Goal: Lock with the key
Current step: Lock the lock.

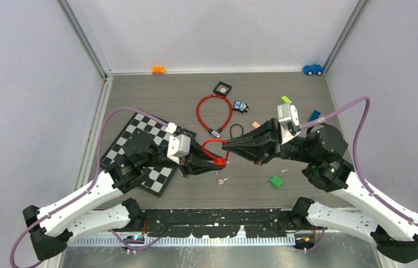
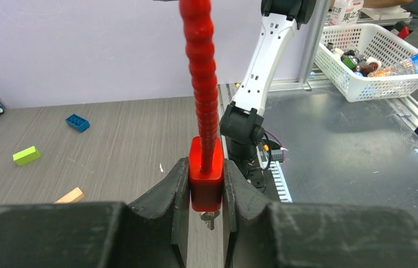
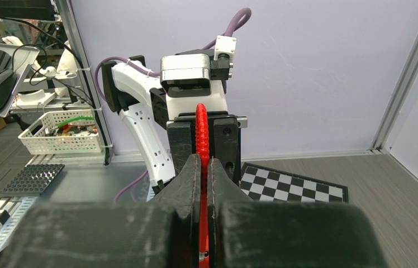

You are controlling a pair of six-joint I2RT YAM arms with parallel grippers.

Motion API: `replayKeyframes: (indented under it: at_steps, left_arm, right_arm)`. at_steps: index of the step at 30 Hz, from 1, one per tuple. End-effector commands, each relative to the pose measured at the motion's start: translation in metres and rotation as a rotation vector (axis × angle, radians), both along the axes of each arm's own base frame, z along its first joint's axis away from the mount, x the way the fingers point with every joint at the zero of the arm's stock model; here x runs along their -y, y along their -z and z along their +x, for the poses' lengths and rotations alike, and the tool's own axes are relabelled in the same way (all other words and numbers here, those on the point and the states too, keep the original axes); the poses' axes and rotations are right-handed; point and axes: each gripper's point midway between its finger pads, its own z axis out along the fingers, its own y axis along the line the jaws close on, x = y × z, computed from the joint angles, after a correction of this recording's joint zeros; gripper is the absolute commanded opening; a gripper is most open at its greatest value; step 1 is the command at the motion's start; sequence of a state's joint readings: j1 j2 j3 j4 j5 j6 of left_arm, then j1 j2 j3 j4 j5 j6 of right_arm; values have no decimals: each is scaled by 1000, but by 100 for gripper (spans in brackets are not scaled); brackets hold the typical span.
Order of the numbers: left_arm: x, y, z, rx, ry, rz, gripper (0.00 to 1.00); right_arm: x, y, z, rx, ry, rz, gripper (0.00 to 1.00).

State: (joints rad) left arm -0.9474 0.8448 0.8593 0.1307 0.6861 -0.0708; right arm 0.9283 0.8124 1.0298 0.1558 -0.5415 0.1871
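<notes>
Nearest the tabletop's (image 1: 167, 95) near edge lies a small key (image 1: 222, 180), loose on the wood and held by neither hand. Just beyond and above it, the left hand (image 1: 221, 162) is clenched on the red lock body (image 2: 205, 181), one finger flat against each side. The ribbed red cable (image 2: 204, 84) rises out of the top of the lock. From the opposite side, the right hand (image 1: 230, 145) is pinched tight on that cable a short way from the lock. Farther toward the back edge, a separate red cable lock lies looped on the wood.

The main risk, as I judge it, is that both hands are occupied while the key is untouched. Fetching it means one hand must let go, and the springy cable could then swing or twist the lock in the other hand's grip. The key is thin and lies flat, so fingers may skid it away rather than lift it. Turning the key before the held cable's end is seated would lock nothing.
</notes>
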Motion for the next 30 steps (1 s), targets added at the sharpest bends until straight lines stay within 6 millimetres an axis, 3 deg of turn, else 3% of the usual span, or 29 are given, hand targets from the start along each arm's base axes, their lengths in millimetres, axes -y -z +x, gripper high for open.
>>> replayKeyframes:
  at_steps: [1, 24, 30]
  left_arm:
    - [-3, -25, -5, 59, 17, -79, 0]
    - [-4, -30, -7, 64, 17, -113, 0]
    - [-9, -38, 4, 55, -68, -165, 0]
  right_arm:
    - [-4, -1, 1, 9, -1, 3, 1]
    - [-12, 17, 6, -40, -9, -18, 1]
    - [-13, 35, 7, -65, -4, -54, 1]
